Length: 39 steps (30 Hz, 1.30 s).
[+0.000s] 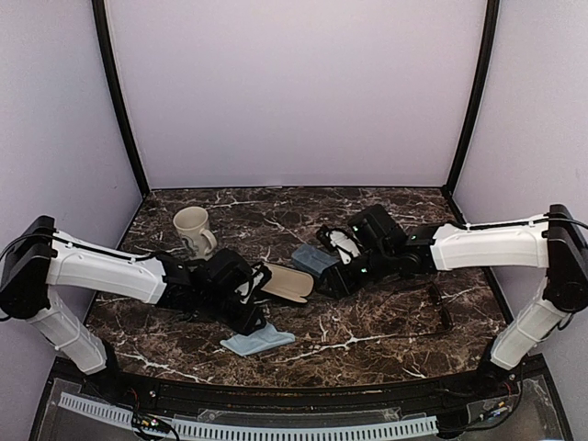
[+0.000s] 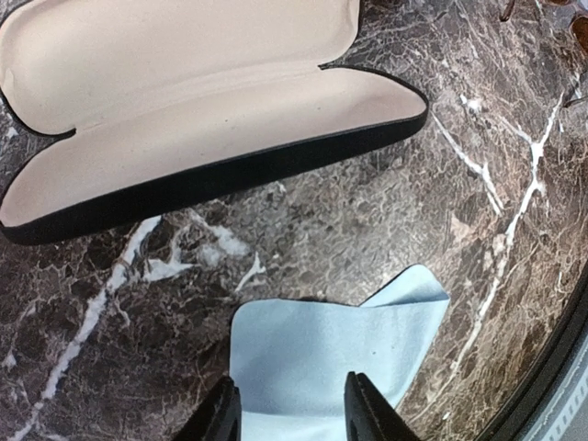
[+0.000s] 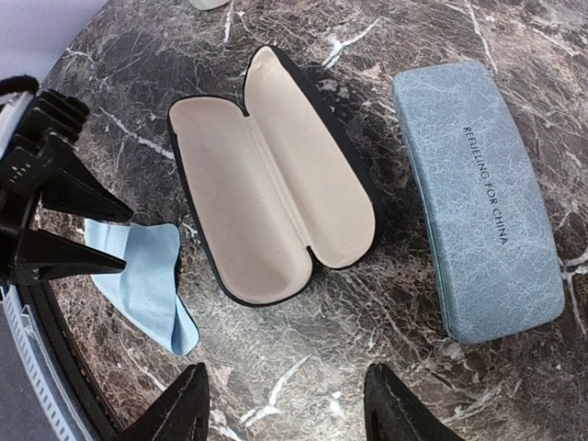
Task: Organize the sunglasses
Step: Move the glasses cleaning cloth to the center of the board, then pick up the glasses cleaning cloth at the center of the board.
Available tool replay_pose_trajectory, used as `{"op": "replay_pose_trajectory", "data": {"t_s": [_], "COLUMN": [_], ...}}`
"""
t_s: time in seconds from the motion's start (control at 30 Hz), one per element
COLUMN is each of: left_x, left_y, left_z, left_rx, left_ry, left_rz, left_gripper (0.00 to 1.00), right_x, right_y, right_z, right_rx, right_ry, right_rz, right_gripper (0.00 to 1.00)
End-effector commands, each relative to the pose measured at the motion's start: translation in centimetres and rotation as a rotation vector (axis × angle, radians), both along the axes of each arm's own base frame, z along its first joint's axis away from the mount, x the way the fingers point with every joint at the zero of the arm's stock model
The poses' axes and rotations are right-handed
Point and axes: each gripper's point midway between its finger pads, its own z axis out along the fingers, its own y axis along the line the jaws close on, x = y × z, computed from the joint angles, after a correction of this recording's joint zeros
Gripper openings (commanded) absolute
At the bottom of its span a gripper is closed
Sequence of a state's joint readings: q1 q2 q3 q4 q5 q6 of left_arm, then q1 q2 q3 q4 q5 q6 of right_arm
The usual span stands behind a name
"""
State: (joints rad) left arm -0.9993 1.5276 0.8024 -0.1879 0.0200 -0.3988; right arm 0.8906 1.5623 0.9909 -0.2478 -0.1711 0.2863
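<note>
Left gripper (image 2: 292, 397) hangs over the blue cloth (image 2: 322, 340), jaws spread, by the open black case (image 2: 184, 83). Right gripper (image 3: 289, 404) gapes empty too; thin shapes nearby may be sunglasses (image 1: 439, 305).

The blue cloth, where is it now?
Top view: the cloth lies left of centre near the table's front edge, just in front of the open black case.

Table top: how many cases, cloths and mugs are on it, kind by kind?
Glasses cases: 2 (black open case, blue-grey closed case)
Cloths: 1 (light blue cloth)
Mugs: 1 (cream mug)
Total: 4
</note>
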Motion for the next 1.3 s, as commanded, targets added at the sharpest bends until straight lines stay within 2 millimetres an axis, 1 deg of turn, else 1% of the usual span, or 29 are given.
{"op": "replay_pose_trajectory", "data": {"t_s": [0.0, 0.07, 0.1, 0.23, 0.57, 0.7, 0.93, 1.0, 1.07, 1.17, 1.27], "left_x": [1.1, 1.4, 1.6, 2.1, 2.5, 2.4, 1.7, 1.7, 1.6, 1.7, 2.2], "left_y": [-0.5, -0.7, -0.7, -0.6, -0.3, -0.1, 0.4, 0.3, 0.1, -0.3, -0.6], "left_z": [0.3, 0.0, -0.2, -1.2, -2.0, -2.6, -3.5, -3.6, -3.6, -2.8, -1.1], "left_rx": [-0.005, 0.008, 0.02, 0.06, 0.101, 0.114, 0.125, 0.12, 0.112, 0.088, 0.055], "left_ry": [-0.026, -0.022, -0.02, -0.025, -0.031, -0.019, 0.014, 0.015, 0.022, 0.013, -0.022], "left_rz": [0.006, 0.005, 0.007, 0.015, 0.032, 0.04, 0.045, 0.042, 0.036, 0.032, 0.037], "left_gripper": [0.36, 0.34, 0.34, 0.33, 0.31, 0.28, 0.2, 0.17, 0.09, 0.0, 0.0], "right_x": [-0.2, -0.2, -0.3, -0.4, -0.4, -0.4, -0.4, -0.4, -0.4, -0.4, -0.2], "right_y": [1.2, 1.3, 1.4, 1.5, 1.5, 1.5, 1.3, 1.3, 1.5, 1.5, 1.4], "right_z": [-0.2, -1.3, -1.4, -1.6, -1.9, -1.9, -2.2, -2.3, -2.3, -2.4, -2.2], "right_rx": [0.046, 0.018, 0.016, 0.012, 0.005, 0.002, -0.009, -0.006, -0.005, -0.008, -0.015], "right_ry": [0.009, 0.028, 0.03, 0.03, 0.033, 0.032, 0.035, 0.036, 0.039, 0.04, 0.033], "right_rz": [0.017, 0.016, 0.018, 0.025, 0.02, 0.021, 0.017, 0.019, 0.02, 0.022, 0.02], "right_gripper": [0.58, 0.57, 0.57, 0.56, 0.56, 0.56, 0.55, 0.55, 0.55, 0.55, 0.55]}}
